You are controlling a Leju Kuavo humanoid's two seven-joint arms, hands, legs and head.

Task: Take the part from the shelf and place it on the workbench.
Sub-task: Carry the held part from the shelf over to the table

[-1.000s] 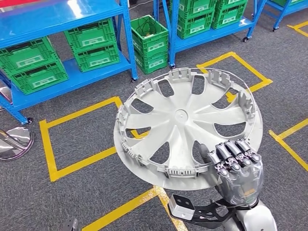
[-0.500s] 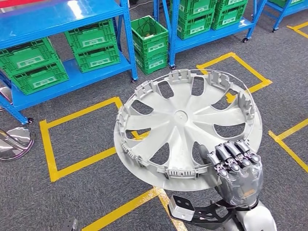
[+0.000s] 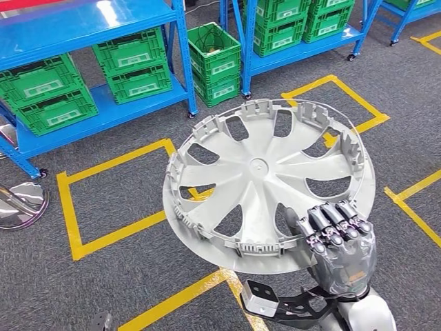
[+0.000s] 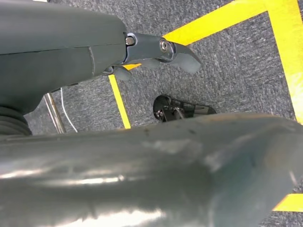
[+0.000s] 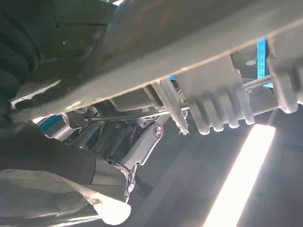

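The part is a large silver wheel cover with spoke cut-outs and rim clips, held flat above the floor with its inner side up. My right hand grips its near right rim, fingers curled over the edge. The right wrist view looks along the wheel cover's clipped rim with my fingers beside it. My left hand hangs over the grey carpet, its fingers stretched out and holding nothing.
Blue shelves with green crates stand at the far left and far right. A green crate sits on the floor between them. Yellow tape marks boxes on the grey carpet. A shiny chrome part lies at the left edge.
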